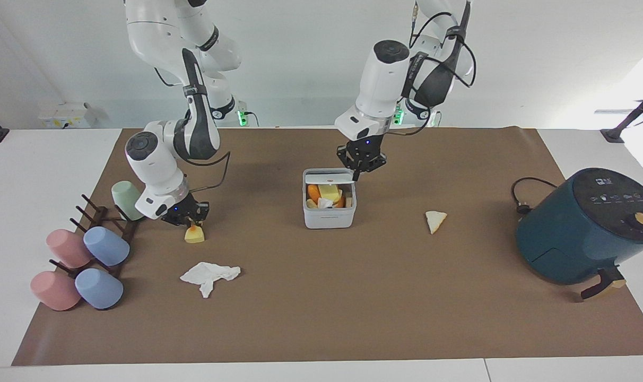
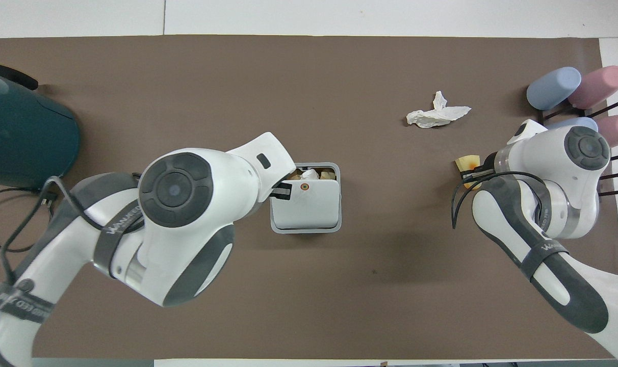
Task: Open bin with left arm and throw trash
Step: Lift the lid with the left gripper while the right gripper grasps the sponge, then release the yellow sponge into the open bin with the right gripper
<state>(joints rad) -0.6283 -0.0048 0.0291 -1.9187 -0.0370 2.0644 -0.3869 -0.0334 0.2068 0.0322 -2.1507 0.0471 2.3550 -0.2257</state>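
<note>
Table [image 1: 321, 318]: covered by a brown mat; all positions below are given relative to the bin.

Air fryer [image 1: 581, 228]: dark teal, well apart from the bin at the left arm's end of the table, its cord lying beside it.

Cups [image 1: 83, 265]: pink and blue ones on a dark peg rack, plus a pale green one, well apart from the bin at the right arm's end.

Bin [image 1: 329, 204]: white, square, near the middle of the table. Its lid [image 1: 329, 176] is raised on the edge farther from the robots, and yellow, orange and white scraps show inside.

Left pincer [image 1: 359, 165]: just above the bin's lid, at the corner toward the left arm's end. Its fingers are together.

Right pincer [image 1: 190, 216]: low over the yellow block [image 1: 194, 233], which is well apart from the bin toward the right arm's end. The fingers sit at the block's top; whether they are clamped on it cannot be told.

Tissue [image 1: 210, 275]: crumpled, white, farther from the robots than the bin, toward the right arm's end.

Cream wedge [image 1: 435, 220]: on the mat beside the bin, toward the left arm's end, between bin and air fryer.
</note>
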